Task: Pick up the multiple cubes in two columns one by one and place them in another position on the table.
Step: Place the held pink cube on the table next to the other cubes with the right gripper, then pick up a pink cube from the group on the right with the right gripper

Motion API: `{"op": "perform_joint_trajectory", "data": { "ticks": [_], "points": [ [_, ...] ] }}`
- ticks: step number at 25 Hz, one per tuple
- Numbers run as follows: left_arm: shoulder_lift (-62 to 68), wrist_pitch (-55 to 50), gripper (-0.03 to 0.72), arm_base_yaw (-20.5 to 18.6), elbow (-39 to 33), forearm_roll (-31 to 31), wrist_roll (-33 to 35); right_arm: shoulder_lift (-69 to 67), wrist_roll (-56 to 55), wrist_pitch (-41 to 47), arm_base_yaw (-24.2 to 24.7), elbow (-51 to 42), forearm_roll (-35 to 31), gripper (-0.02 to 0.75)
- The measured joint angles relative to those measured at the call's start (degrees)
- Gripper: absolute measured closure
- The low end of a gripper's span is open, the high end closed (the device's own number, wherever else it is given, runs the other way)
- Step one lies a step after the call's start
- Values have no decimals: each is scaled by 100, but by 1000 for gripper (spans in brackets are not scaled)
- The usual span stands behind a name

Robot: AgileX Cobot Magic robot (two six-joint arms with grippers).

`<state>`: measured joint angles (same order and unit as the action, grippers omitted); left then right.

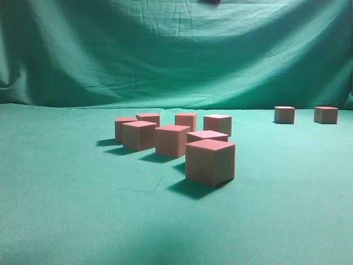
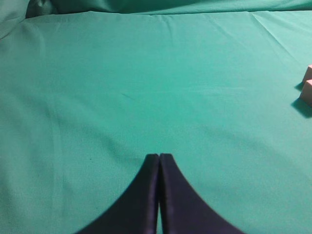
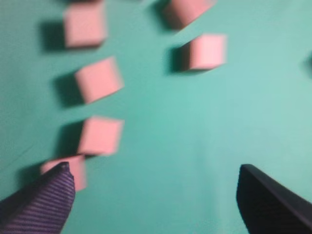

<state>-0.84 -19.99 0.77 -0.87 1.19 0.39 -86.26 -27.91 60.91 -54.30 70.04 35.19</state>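
Left gripper [image 2: 159, 157]: jaws pressed flat together, nothing between them, hanging over bare green surface [image 2: 146, 73]. Two pink cube corners [image 2: 307, 87] peek in at its 3 o'clock edge, well apart from the tips. Idle, by the look of it.

Centre of the exterior view: main cluster of cubes [image 1: 171, 138], eight by my count, in two loose columns running away from the camera. Nearest cube [image 1: 210, 161] sits at roughly 6 o'clock of the group, turned corner-on. None stacked; some look close to touching, cannot tell from this low angle.

Far right, around 2 o'clock: two placed cubes [image 1: 305, 114], side by side but apart, near the back drape [image 1: 176, 49].

Right gripper [image 3: 156, 195]: just a dark tip at the top edge of the exterior view, otherwise seen only through its own blurred wrist camera, so probably in motion. Jaws spread wide, empty, touching nothing. Six cubes show in this view; the column cube [image 3: 100, 135] lies at about 10 o'clock of the jaws, another is partly hidden behind the left finger [image 3: 44, 200].

Judgement: approach for the next pick. To do it well, centre one cube between the fingers, turn the wrist square to its faces since the cubes sit rotated, and descend clear of neighbours before closing.
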Motion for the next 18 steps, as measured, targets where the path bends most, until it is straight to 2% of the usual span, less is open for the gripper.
{"op": "perform_joint_trajectory", "data": {
  "ticks": [1, 2, 3, 9, 11, 18],
  "points": [
    [0, 0, 688, 0, 0, 0, 0, 154, -77, 132, 65, 141, 256, 83],
    [0, 0, 688, 0, 0, 0, 0, 292, -140, 236, 192, 290, 393, 130],
    [0, 0, 688, 0, 0, 0, 0, 395, -177, 347, 378, 412, 432, 130],
    [0, 0, 688, 0, 0, 0, 0, 648, -166, 722, 1835, 732, 198, 130],
    [0, 0, 688, 0, 0, 0, 0, 559, 107, 711, 2332, 742, -225, 130],
    [0, 0, 688, 0, 0, 0, 0, -294, 1332, 12, 4153, 742, -2467, 130]
  ]
}}
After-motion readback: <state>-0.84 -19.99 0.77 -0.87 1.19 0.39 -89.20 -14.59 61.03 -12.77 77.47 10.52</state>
